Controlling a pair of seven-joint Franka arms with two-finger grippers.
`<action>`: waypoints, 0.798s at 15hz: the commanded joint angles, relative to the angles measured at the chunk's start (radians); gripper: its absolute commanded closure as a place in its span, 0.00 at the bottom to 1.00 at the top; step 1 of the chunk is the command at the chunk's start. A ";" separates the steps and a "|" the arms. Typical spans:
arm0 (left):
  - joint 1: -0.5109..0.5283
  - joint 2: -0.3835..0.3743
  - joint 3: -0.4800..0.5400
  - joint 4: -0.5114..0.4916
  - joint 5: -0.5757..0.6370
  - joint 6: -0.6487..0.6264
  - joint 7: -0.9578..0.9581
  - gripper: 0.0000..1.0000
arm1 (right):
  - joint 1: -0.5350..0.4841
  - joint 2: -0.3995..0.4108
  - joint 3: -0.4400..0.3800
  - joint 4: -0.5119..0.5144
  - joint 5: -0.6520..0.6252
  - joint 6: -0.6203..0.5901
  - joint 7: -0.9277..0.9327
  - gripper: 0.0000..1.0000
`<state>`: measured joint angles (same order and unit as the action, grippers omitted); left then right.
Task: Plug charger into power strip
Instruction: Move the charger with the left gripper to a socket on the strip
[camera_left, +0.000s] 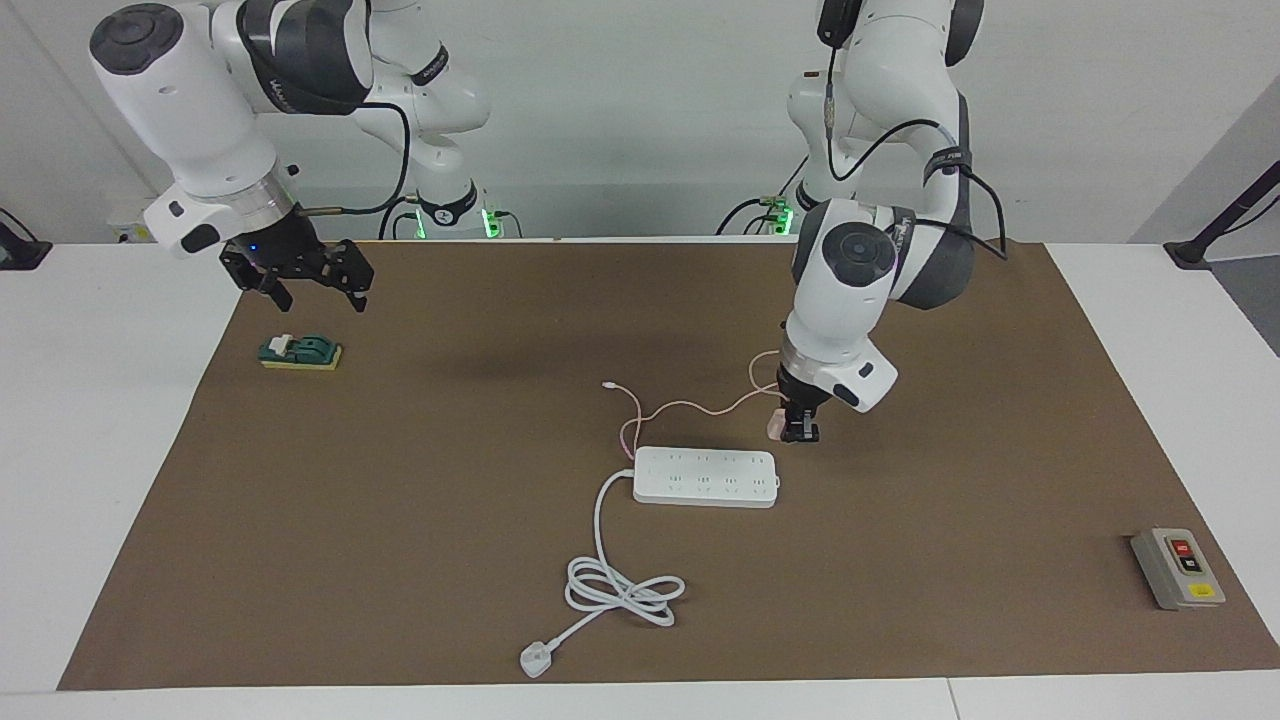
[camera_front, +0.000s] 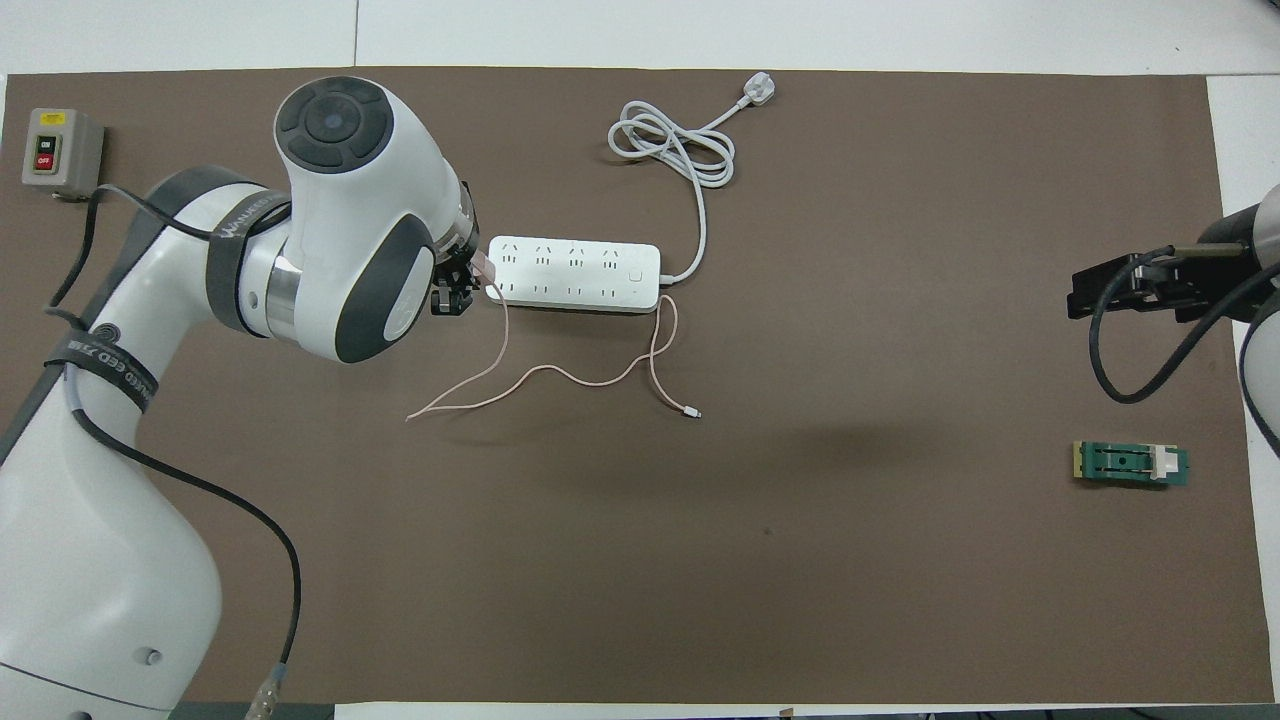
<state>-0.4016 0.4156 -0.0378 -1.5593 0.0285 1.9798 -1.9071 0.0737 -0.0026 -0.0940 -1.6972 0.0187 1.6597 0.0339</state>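
The white power strip (camera_left: 705, 477) (camera_front: 573, 274) lies flat at the middle of the brown mat. My left gripper (camera_left: 797, 430) (camera_front: 462, 287) is shut on the pale pink charger (camera_left: 776, 427) (camera_front: 484, 265) and holds it in the air just above the strip's end toward the left arm's side. The charger's thin pink cable (camera_left: 690, 406) (camera_front: 560, 375) trails over the mat on the robots' side of the strip and ends in a small white connector (camera_left: 607, 385) (camera_front: 692, 412). My right gripper (camera_left: 312, 283) (camera_front: 1105, 291) waits open above the mat's right-arm end.
The strip's thick white cord (camera_left: 620, 585) (camera_front: 672, 150) coils farther from the robots and ends in a white plug (camera_left: 535, 660) (camera_front: 756, 93). A green block on a yellow base (camera_left: 300, 352) (camera_front: 1131, 464) lies on the robots' side of the right gripper. A grey button box (camera_left: 1177, 568) (camera_front: 60, 154) sits at the left arm's end.
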 joint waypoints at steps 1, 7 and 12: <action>-0.010 0.020 0.016 0.033 0.033 0.011 -0.017 1.00 | -0.012 -0.008 0.007 -0.004 -0.008 -0.009 -0.020 0.00; -0.006 -0.017 0.015 -0.120 0.053 0.147 -0.012 1.00 | -0.012 -0.008 0.008 -0.004 -0.008 -0.009 -0.020 0.00; -0.011 -0.041 0.013 -0.191 0.053 0.179 0.019 1.00 | -0.011 -0.008 0.008 -0.004 -0.008 -0.009 -0.020 0.00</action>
<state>-0.4017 0.4258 -0.0311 -1.7005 0.0604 2.1614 -1.9000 0.0737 -0.0026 -0.0940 -1.6972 0.0187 1.6597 0.0339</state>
